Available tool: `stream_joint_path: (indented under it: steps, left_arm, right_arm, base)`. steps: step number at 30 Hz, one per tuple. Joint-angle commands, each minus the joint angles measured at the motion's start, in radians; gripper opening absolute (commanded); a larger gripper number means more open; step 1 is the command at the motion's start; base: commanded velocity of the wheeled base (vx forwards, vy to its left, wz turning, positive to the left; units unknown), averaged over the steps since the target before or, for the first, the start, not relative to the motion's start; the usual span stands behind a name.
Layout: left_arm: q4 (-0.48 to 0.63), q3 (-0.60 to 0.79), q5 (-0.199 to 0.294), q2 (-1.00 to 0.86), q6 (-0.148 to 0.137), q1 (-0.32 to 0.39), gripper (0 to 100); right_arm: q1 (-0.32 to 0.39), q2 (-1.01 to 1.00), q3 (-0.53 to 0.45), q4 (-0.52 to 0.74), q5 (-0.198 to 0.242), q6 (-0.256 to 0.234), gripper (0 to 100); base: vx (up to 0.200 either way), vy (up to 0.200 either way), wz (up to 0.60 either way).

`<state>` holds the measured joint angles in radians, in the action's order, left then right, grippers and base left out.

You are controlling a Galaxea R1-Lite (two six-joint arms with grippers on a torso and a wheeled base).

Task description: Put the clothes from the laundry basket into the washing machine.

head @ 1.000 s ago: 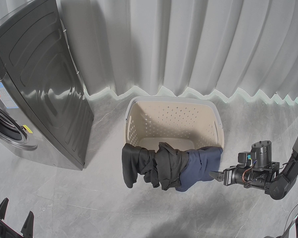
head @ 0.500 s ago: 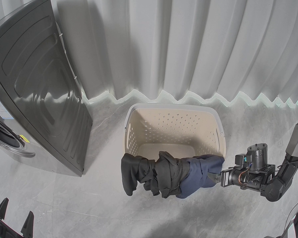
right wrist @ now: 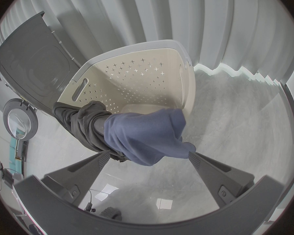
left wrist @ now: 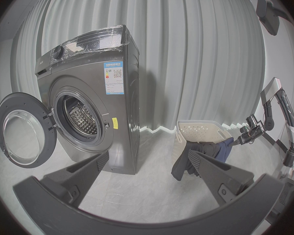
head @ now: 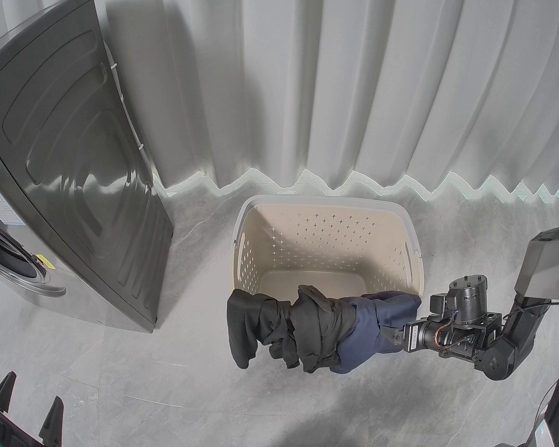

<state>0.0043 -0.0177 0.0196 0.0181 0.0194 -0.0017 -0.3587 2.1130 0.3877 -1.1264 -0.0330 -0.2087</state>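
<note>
**Right claw and clothes.** You are looking at the right claw (head: pixel 389 335) with its fingers (right wrist: pixel 88 170) spread wide and gripping nothing. It is pointing steeply down along the near rim of the laundry basket (head: pixel 329 201). The lower edge of the navy garment (head: pixel 379 321) is lying directly ahead of it and is reaching in between its tips.

**Axis of the clothes.** The clothes are lying as one long roll draped over that near rim. The roll's long axis is running along the rim and is leading away from the claw towards the washing machine (head: pixel 74 156).
- The navy end is sitting nearest the claw.
- The black garments (head: pixel 292 327) are lying farther along the roll.
- The farthest black end is hanging down outside the basket wall, pointing at the floor (head: pixel 186 367).

**Surroundings.** The basket's hollow is lying just beside the claw, on the far side of the roll, with the curtain (head: pixel 354 63) hanging behind it.

**Left claw.** The left claw (head: pixel 33 389) is sitting low and well apart from the right claw, with its fingers spread and nothing in them. Ahead of it, the washing machine is standing with its door (left wrist: pixel 23 131) swung open, and the drum (left wrist: pixel 80 118) is facing this claw.
</note>
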Motion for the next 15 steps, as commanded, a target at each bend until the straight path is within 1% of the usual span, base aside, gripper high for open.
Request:
stream_joint_path:
  steps: [1,5,6,11,15]
  left_arm:
    - [0.0,0.016,0.0,-0.018,0.001,0.0,100]
    - [0.0,0.015,0.0,-0.018,0.001,0.0,100]
    - [0.0,0.015,0.0,-0.018,0.001,0.0,100]
    - [0.0,0.015,0.0,-0.018,0.001,0.0,100]
    - [0.0,0.015,0.0,-0.018,0.001,0.0,100]
  right_arm:
    - [0.009,0.062,0.031,-0.021,-0.002,-0.006,100]
    - [0.012,0.073,0.04,-0.026,-0.001,-0.011,100]
    - [0.012,0.076,0.042,-0.029,-0.001,-0.014,0]
    - [0.012,0.074,0.033,-0.061,0.001,-0.021,0]
    - [0.007,0.065,0.02,-0.062,0.002,-0.024,0]
  base:
    - [0.0,0.0,0.0]
    - [0.0,0.0,0.0]
    - [0.0,0.0,0.0]
    - [0.0,0.0,0.0]
    - [0.0,0.0,0.0]
